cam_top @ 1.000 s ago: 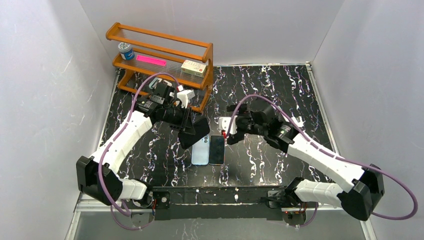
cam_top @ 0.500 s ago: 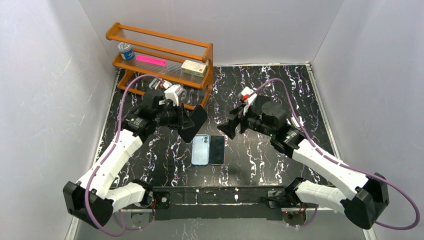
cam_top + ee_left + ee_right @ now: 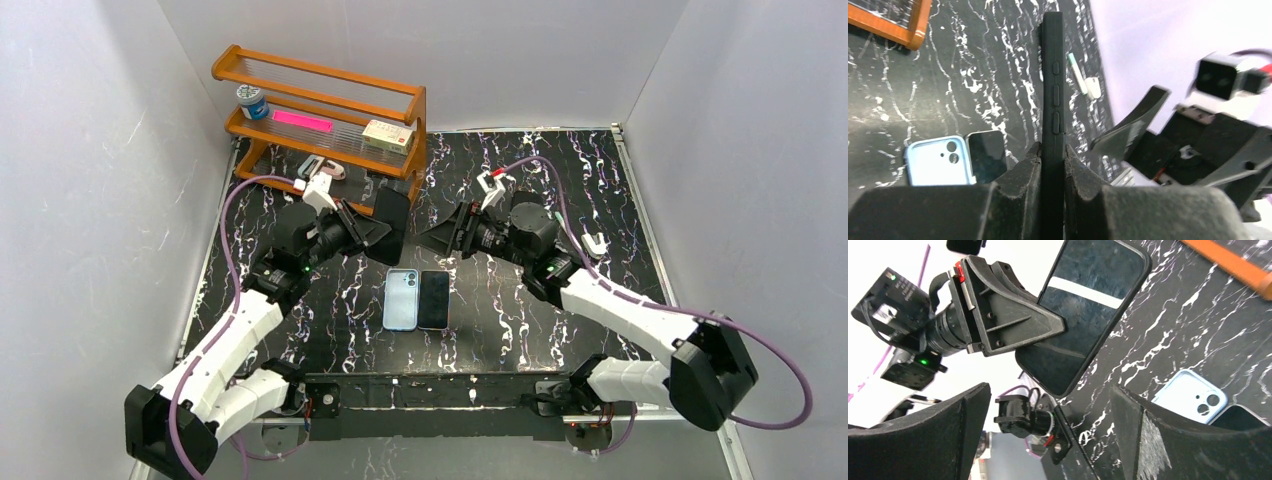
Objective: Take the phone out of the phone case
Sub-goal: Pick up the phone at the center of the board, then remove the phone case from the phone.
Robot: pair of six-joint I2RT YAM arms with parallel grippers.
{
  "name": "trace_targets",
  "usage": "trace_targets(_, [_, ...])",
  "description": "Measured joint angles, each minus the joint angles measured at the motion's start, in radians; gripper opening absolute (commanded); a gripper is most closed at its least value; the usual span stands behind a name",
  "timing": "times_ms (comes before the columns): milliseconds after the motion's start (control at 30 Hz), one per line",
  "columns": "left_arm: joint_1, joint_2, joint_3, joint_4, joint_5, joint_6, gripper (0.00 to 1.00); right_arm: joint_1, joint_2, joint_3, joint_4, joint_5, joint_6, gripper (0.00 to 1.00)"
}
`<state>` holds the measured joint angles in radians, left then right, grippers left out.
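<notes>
The left gripper (image 3: 383,228) is clenched on the black phone case (image 3: 393,222), holding it off the table at about 11 o'clock from a light blue handset (image 3: 400,300) and a dark slab (image 3: 434,299), which lie side by side. The left wrist view shows the case edge-on (side buttons showing). Only the right wrist view shows the glossy phone (image 3: 1095,295) filling it. The right gripper (image 3: 440,236), at 3 o'clock of the case, is spread wide and grasps nothing.

The phone case (image 3: 1053,75) is black, the table (image 3: 520,170) black with white veins, the rack (image 3: 418,120) orange.
</notes>
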<state>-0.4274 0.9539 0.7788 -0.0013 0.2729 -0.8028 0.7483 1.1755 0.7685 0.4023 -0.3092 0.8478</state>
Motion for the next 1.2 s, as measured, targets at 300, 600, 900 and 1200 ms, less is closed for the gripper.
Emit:
trace_targets(300, [0.0, -0.025, -0.143, 0.278, -0.047, -0.283, 0.0, 0.0, 0.121, -0.045, 0.218, -0.058, 0.23, 0.83])
trace_targets(600, [-0.015, -0.015, -0.161, 0.481, -0.057, -0.432, 0.0, 0.005, 0.222, -0.04, 0.394, -0.099, 0.331, 0.58])
trace_targets(900, [-0.033, 0.004, -0.196, 0.568, -0.058, -0.476, 0.08, 0.004, 0.291, -0.001, 0.538, -0.141, 0.399, 0.01])
trace_targets(1200, [-0.02, -0.02, -0.178, 0.516, -0.037, -0.373, 0.44, -0.031, 0.29, 0.0, 0.54, -0.233, 0.411, 0.01])
